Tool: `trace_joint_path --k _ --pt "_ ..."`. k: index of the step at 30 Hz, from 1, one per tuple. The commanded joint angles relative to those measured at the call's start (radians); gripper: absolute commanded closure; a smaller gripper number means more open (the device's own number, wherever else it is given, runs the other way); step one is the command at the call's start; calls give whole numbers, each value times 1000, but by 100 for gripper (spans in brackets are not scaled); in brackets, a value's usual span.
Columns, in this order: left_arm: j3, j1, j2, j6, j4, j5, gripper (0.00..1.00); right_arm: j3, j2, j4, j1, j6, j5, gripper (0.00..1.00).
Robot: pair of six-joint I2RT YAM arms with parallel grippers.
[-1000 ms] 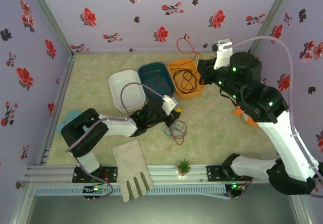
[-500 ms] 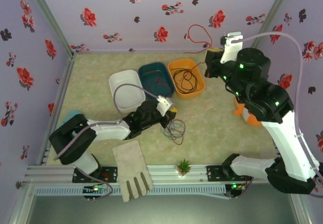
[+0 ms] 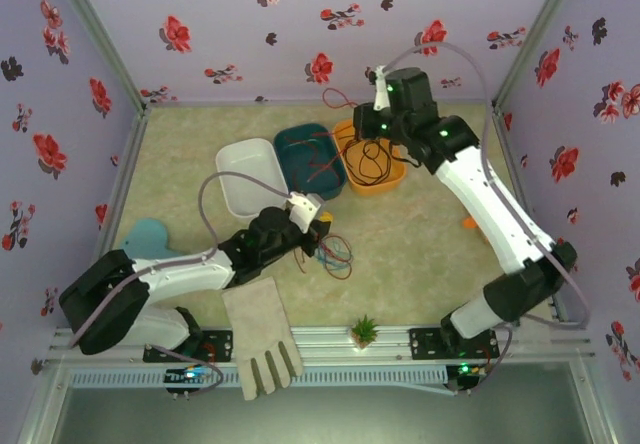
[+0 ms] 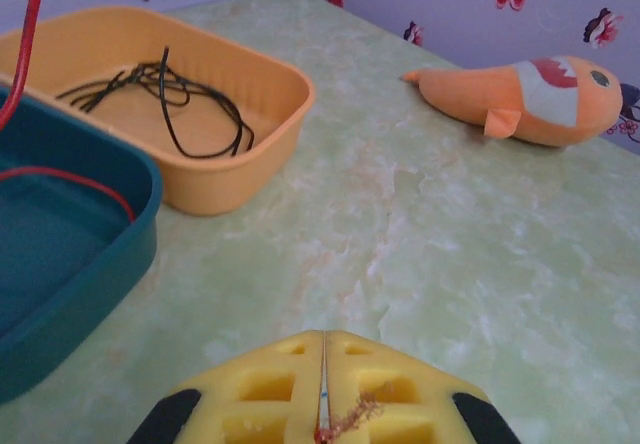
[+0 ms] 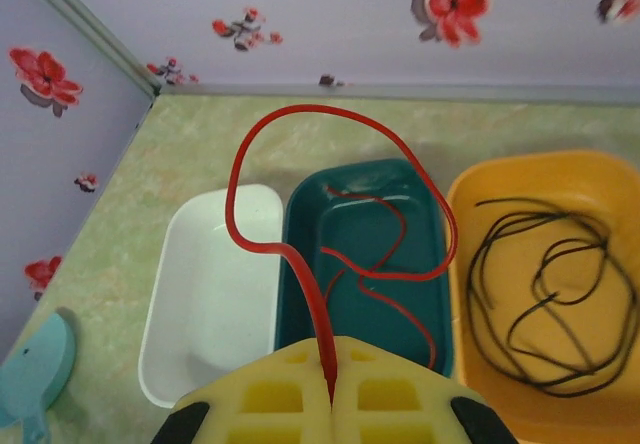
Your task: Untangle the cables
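The right fingers (image 5: 262, 402) are pressed together on the red cable (image 5: 316, 334), holding it high above the teal tray (image 4: 60, 294). Its loose loops hang down into that tray, so I'd guess the lift is meant to draw it free and drop it in its own bin. The black cable (image 4: 165, 82) lies coiled by itself in the orange tray (image 4: 240, 179), which looks like a finished step, and the white tray (image 3: 250, 179) has no cable in it. Low on the desk (image 4: 450, 244), the left fingers (image 4: 262, 404) are clamped on a thin strand of red cable (image 3: 338, 252). A little red shows at the seam. They are probably pulling that strand out of the leftover knot.
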Motion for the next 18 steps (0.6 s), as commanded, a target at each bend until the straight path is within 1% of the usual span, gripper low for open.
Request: trace_joint_path --k 1,8,12,15,18 --pt "-46 -3 -32 -91 -9 -26 100 58 61 8 -5 36 -64 100" --pt "-101 35 -49 -187 44 -30 100 82 196 29 -4 35 -72 100" --pt "-119 55 -44 -220 83 -32 100 127 292 0 0 31 -75 100" --pt "-121 64 -22 -237 81 -33 100 168 361 -27 8 22 -71 100" --pt "-127 75 1 -267 95 -33 100 217 432 -70 21 6 -42 100"
